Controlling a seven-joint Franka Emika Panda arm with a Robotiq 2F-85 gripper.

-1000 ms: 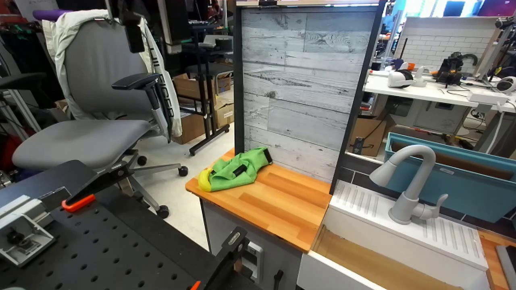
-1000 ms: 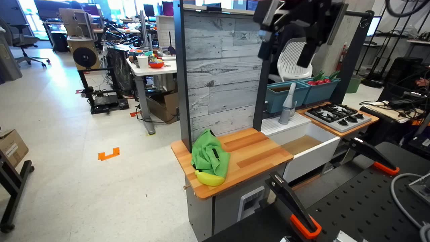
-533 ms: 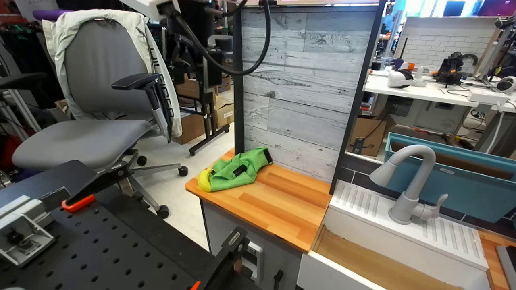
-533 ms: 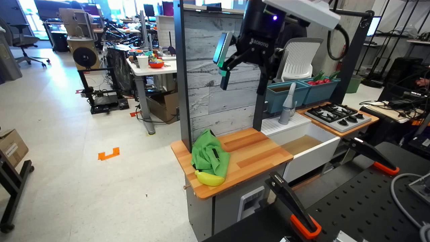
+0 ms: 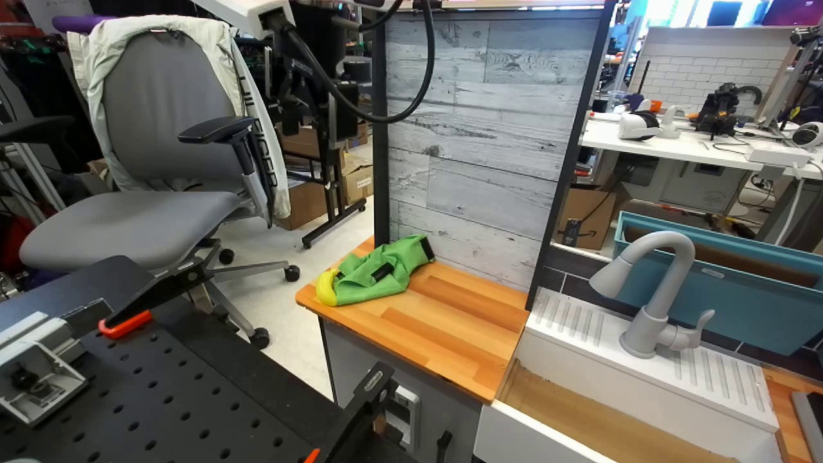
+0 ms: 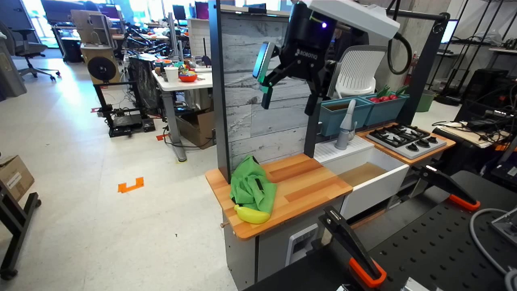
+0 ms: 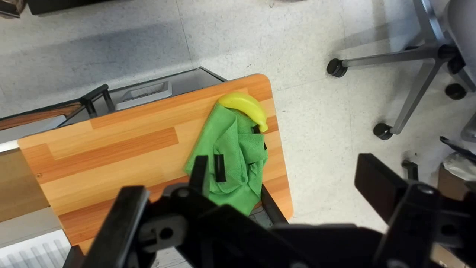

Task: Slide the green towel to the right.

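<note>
A crumpled green towel (image 5: pixel 404 258) with black tags lies on the left end of the wooden counter (image 5: pixel 443 321) in an exterior view. It also shows in an exterior view (image 6: pixel 247 192) beside the grey plank panel, and in the wrist view (image 7: pixel 238 143). A yellow banana (image 6: pixel 252 215) touches the towel's near end and shows in the wrist view (image 7: pixel 242 103). My gripper (image 6: pixel 288 103) is open and empty, well above the counter and apart from the towel. In the wrist view the gripper (image 7: pixel 284 165) has one finger covering part of the towel and the other over the floor.
The grey plank panel (image 5: pixel 476 128) stands upright along the counter's back. A white sink (image 5: pixel 578 411) with a grey faucet (image 5: pixel 662 289) adjoins the counter. Black clamps (image 6: pixel 351 242) and a black perforated table (image 6: pixel 428 242) are in front. A grey chair (image 5: pixel 128 225) stands nearby.
My gripper has come down, moving right in an exterior view and left in an exterior view, mostly in the earlier half second. It stays open. The towel and banana have not moved.
</note>
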